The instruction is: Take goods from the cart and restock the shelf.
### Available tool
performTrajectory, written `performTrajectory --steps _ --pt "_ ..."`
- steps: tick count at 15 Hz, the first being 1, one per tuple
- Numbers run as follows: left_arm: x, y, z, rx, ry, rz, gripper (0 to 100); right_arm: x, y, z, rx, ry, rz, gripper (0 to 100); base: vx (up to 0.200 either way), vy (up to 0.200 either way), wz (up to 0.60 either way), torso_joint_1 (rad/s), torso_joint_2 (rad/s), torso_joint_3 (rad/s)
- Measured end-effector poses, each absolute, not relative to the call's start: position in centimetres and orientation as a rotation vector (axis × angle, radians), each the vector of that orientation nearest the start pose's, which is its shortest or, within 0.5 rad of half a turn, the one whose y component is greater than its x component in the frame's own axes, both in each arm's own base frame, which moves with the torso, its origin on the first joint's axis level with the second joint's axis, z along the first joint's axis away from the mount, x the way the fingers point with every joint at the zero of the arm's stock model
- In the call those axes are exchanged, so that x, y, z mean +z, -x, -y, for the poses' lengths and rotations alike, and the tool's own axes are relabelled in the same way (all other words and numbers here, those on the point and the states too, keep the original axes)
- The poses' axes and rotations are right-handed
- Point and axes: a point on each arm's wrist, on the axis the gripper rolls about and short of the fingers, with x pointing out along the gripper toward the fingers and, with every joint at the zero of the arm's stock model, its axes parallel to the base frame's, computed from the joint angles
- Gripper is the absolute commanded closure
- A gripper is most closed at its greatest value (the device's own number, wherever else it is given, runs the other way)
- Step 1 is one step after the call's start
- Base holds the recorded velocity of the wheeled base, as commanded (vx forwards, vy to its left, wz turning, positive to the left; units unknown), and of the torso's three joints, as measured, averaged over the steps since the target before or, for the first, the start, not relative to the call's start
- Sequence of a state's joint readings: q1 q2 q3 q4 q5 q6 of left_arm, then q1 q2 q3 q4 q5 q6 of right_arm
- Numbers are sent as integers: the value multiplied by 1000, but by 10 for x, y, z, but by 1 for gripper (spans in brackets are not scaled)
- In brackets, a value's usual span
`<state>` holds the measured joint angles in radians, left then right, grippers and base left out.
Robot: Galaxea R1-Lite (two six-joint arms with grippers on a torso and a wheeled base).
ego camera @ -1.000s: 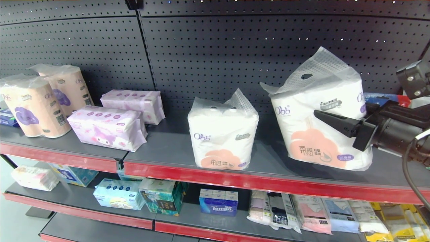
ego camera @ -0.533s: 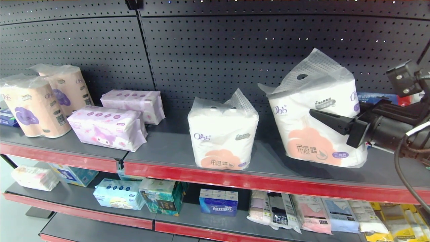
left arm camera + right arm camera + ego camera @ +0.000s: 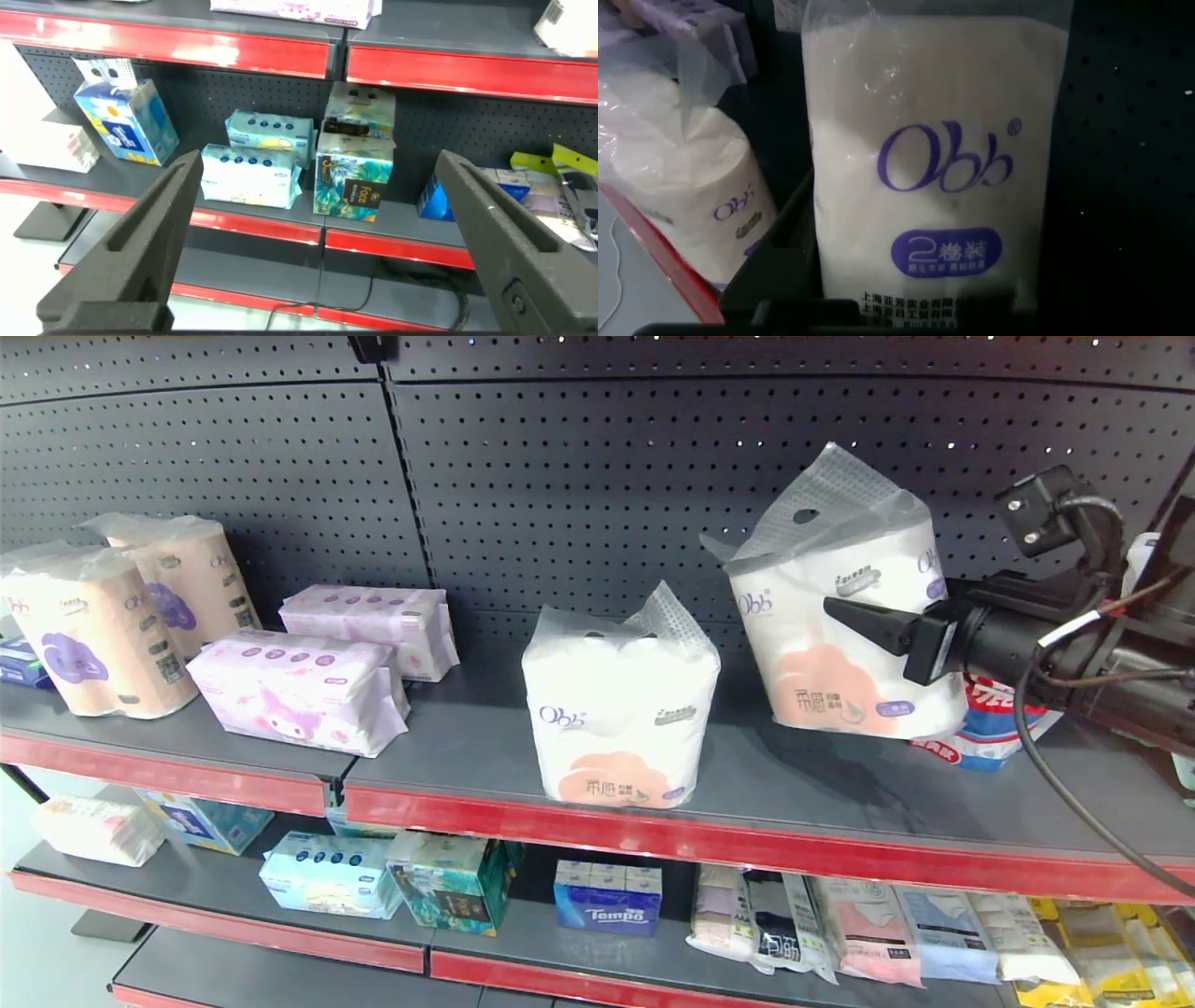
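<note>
My right gripper (image 3: 845, 609) is shut on a large white pack of toilet rolls (image 3: 822, 644), one finger across its front and the other hidden behind it. The pack is held tilted just above the grey top shelf (image 3: 747, 784), close to the pegboard, its plastic handle flap sticking up. In the right wrist view the same pack (image 3: 934, 187) sits between the fingers of my right gripper (image 3: 906, 280). A smaller matching pack (image 3: 618, 705) stands near the shelf's front edge, to the left. My left gripper (image 3: 322, 252) is open and holds nothing, facing the lower shelves.
A red and blue packet (image 3: 980, 733) lies beside the held pack's base. Pink tissue packs (image 3: 299, 686) and peach roll packs (image 3: 93, 630) take up the shelf's left. Boxes and packets (image 3: 448, 882) line the lower shelf. Bare shelf lies between the two white packs.
My right gripper has carried the large pack left and back toward the pegboard. The red and blue packet, hidden behind the pack before, now shows beside its base.
</note>
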<state>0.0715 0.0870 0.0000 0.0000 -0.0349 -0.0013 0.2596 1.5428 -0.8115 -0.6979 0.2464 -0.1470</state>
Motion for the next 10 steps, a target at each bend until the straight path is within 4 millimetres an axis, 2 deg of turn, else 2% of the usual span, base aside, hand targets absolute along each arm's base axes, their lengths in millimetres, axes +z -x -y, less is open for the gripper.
performTrajectory --steps 10 --pt "77 16 2 37 6 -87 0 221 -309 -91 517 112 -15 100 0 0 0 0 0 0"
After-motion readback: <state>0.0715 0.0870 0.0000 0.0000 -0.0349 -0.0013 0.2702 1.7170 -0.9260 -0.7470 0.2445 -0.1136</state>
